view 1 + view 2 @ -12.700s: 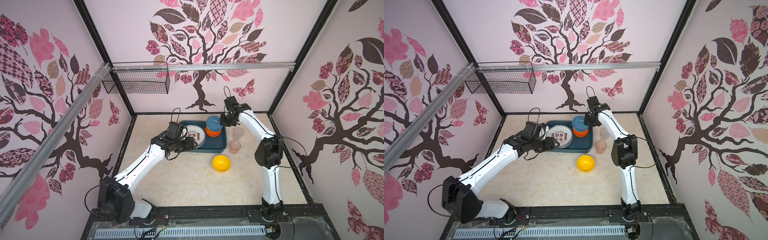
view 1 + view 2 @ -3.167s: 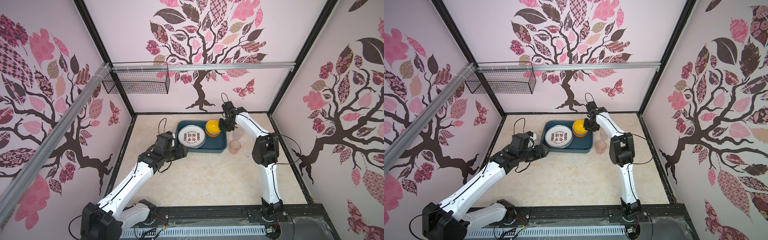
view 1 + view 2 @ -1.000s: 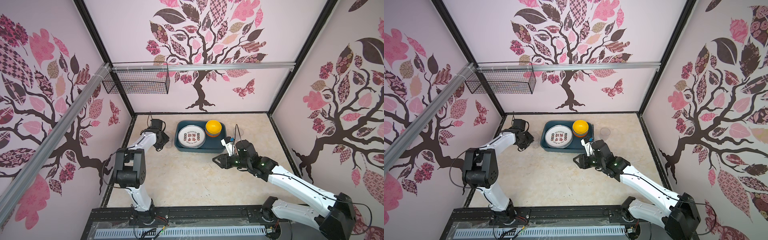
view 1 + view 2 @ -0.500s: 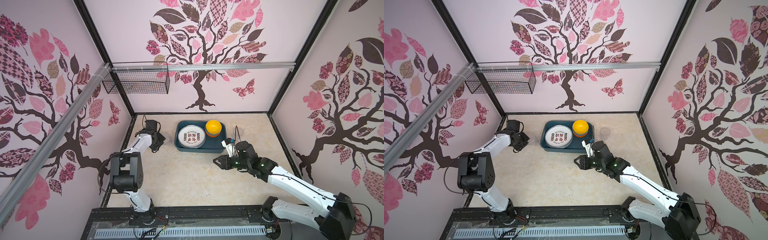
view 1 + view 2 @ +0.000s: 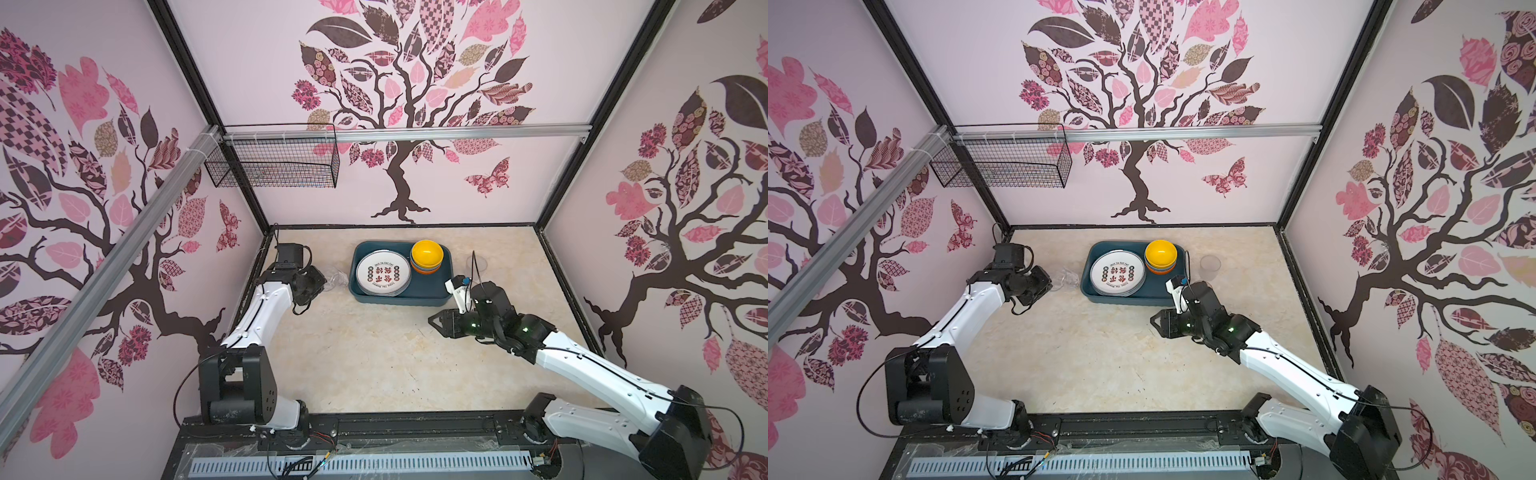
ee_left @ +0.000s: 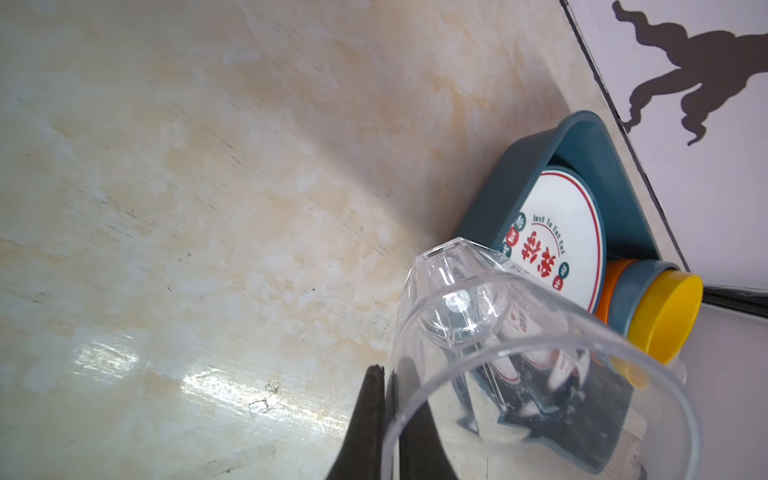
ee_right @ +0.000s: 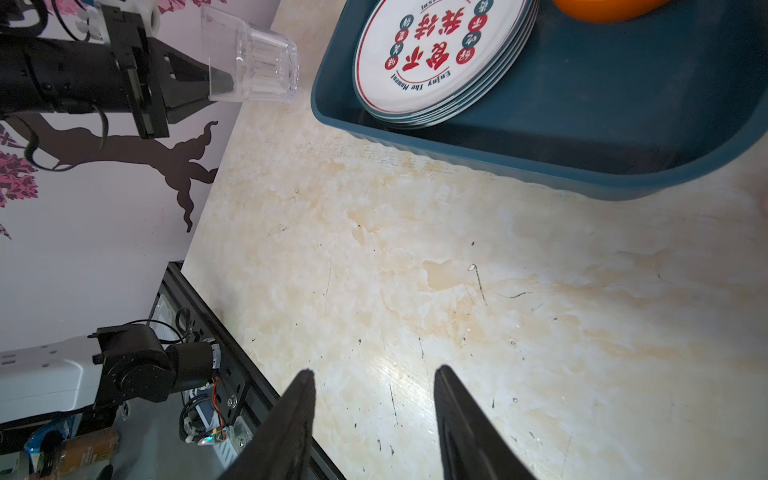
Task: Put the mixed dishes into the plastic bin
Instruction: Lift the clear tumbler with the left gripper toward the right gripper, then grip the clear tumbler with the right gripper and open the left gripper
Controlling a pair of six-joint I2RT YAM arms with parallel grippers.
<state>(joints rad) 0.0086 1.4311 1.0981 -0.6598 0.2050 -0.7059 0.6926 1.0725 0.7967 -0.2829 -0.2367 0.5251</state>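
The plastic bin point(image 5: 399, 301) point(image 5: 1125, 300) sits at the back of the table. It holds a stack of white plates point(image 5: 382, 272) point(image 5: 1117, 272) and stacked bowls with a yellow bowl point(image 5: 427, 251) point(image 5: 1160, 251) on top. Left of the bin, my left gripper point(image 5: 322, 282) point(image 5: 1050, 284) point(image 6: 390, 374) is shut on the rim wall of a clear cup point(image 5: 334, 278) point(image 5: 1065, 279) point(image 6: 498, 332) point(image 7: 253, 62) turned on its side. My right gripper point(image 5: 434, 322) point(image 5: 1154, 322) point(image 7: 374, 374) stands open and holds nothing, over bare table in front of the bin. A second cup point(image 5: 476, 262) point(image 5: 1209, 264) stands right of the bin.
A black wire basket point(image 5: 274, 164) point(image 5: 1003, 164) hangs on the back-left rail, high above the table. Patterned walls close in the table on three sides. The black frame edge point(image 7: 232, 332) runs along the table's front, well away from my right gripper.
My left gripper's jaws have closed onto the clear cup's wall and the arm has moved well over toward the left wall. The right arm has moved from the bowls to the front of the bin, and its jaws have opened.
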